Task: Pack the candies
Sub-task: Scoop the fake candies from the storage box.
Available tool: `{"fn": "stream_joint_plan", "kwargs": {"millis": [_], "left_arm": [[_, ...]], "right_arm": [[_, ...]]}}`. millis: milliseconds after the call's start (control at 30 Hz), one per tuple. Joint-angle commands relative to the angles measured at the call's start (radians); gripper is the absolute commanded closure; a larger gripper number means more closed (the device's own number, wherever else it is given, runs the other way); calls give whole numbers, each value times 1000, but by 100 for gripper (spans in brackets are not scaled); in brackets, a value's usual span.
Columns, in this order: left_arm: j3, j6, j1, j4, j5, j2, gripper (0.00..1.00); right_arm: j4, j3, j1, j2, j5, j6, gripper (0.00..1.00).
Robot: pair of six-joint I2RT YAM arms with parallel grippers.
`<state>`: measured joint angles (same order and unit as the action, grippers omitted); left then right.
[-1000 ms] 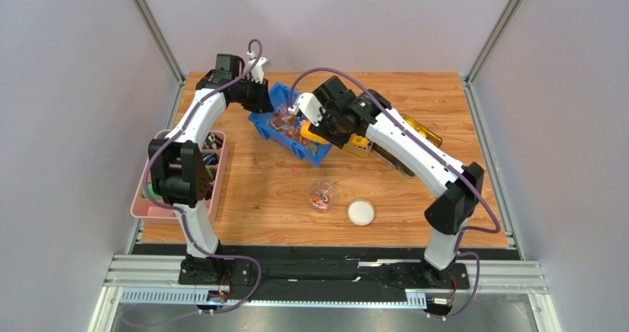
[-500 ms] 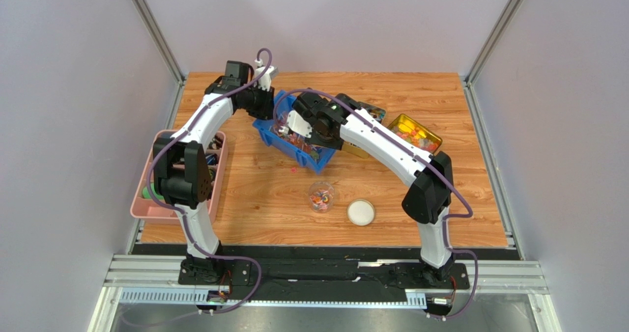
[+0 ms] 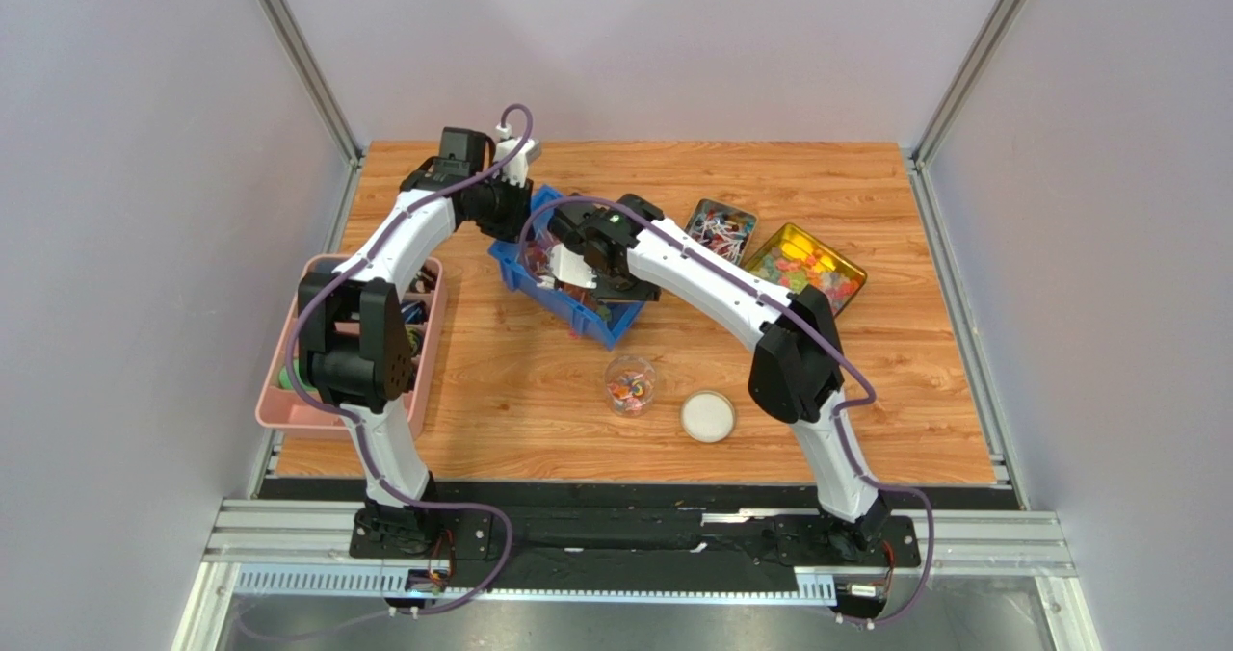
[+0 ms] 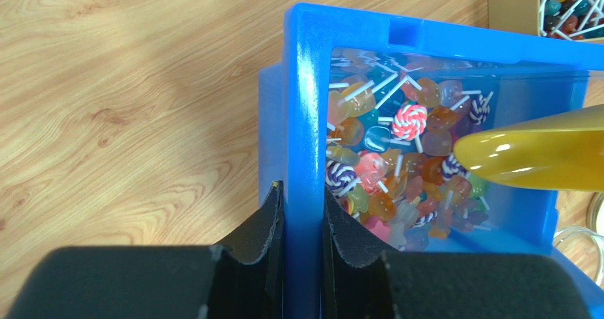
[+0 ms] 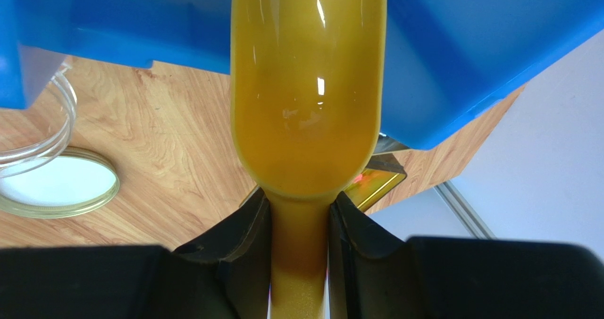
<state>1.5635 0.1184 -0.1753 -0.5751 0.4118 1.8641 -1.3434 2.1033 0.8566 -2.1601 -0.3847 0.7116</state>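
Observation:
The candies are unwrapped lollipops on white sticks and gummy candies, heaped in a blue bin. My left gripper is shut on the bin's back-left end wall, one finger inside and one outside. My right gripper is shut on the handle of a yellow scoop. The scoop's bowl hovers over the bin's right side, above the candies. In the top view both grippers, left and right, meet at the bin. A small clear jar holds a few candies.
The jar's white lid lies right of the jar. Two open tins with other items stand at the back right. A pink tray sits at the left edge. One stray candy lies on the wood.
My right arm has swung left, lowering the scoop over the blue bin and uncovering the two tins. The left gripper stays on the bin, which has shifted slightly left.

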Motion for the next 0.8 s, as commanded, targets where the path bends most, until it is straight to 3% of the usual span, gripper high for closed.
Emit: {"fn": "stream_joint_plan", "kwargs": {"millis": [0,500,767], "left_arm": [[40,-88,-16,100,191,-117,100],[-16,-102,-23,144,231,-149,100],[-31,-103,-23,152,243,-155,100]], "right_arm": [[-7,98,13,-75,52,34,100],[150,2,59,-66,223,-34,100],[332,-58,53,-35,285,-112,100]]}}
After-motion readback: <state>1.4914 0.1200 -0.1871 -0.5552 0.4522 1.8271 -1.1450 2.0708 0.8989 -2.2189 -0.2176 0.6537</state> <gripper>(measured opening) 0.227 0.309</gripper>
